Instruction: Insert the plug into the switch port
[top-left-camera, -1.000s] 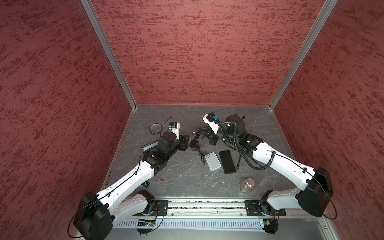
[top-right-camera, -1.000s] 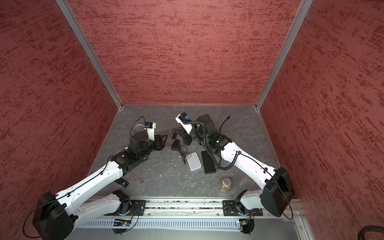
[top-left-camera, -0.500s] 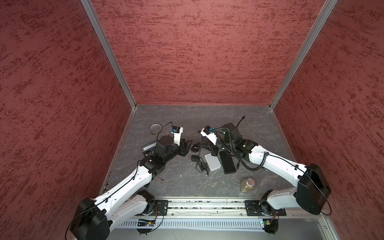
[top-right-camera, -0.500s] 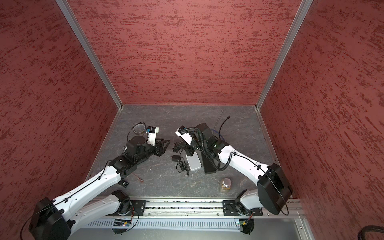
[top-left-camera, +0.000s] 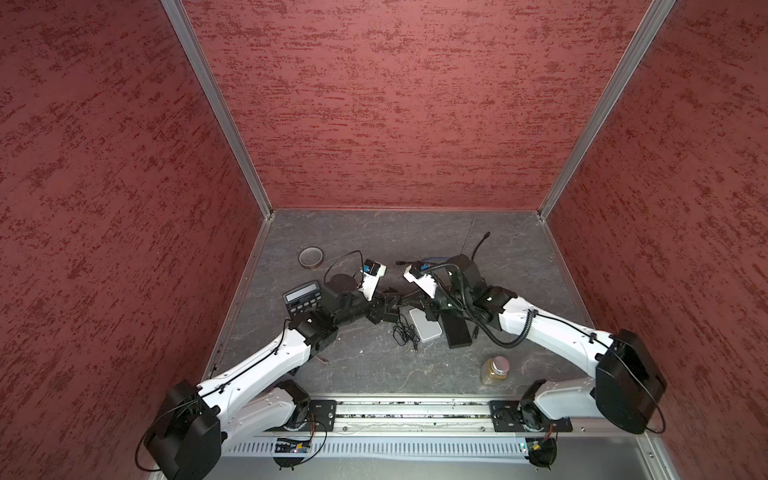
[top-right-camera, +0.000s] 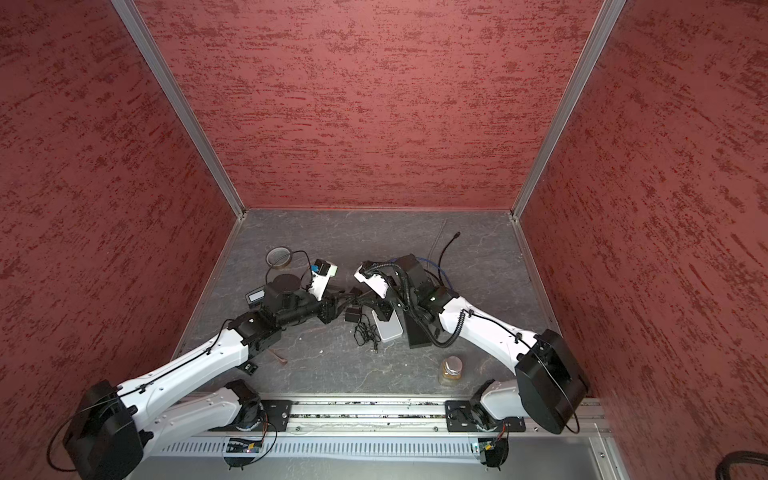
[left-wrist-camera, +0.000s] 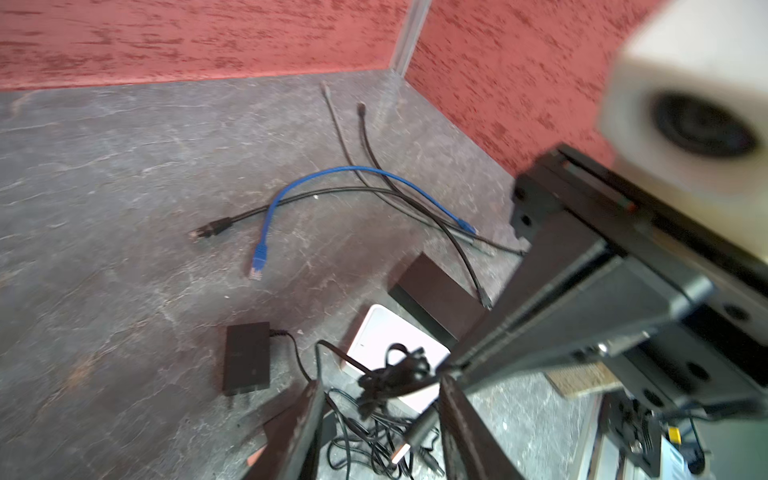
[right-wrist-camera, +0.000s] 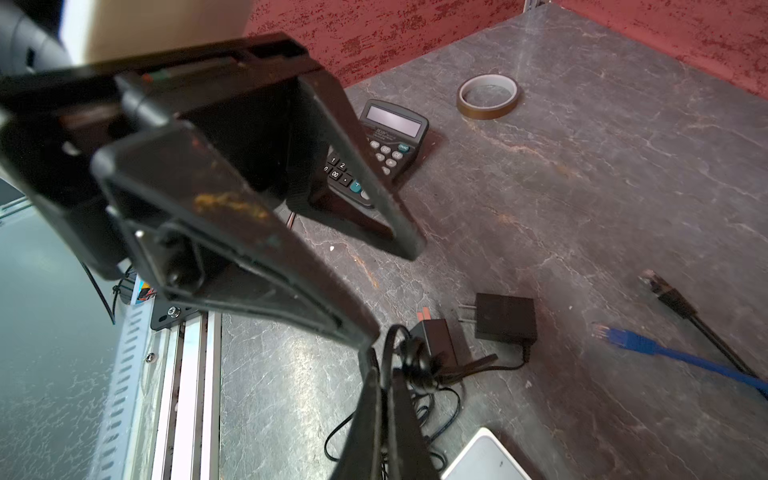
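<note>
Both pincers had dropped together over the counter (top-left-camera: 365, 237). The right pincer (right-wrist-camera: 384, 386) pinched the adapter cord (right-wrist-camera: 415, 361). The left pincer (left-wrist-camera: 380, 384) was narrowing but spread around the dangling barrel plug (left-wrist-camera: 401, 451), at 10 o'clock of the white switch (top-left-camera: 424, 330). Handover looked pending, insertion unstarted.

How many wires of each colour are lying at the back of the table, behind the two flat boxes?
Blue wire: 1
Black wires: 2, the plug-ended one and the curved one
Thin grey wire: 1
Total: 4
</note>
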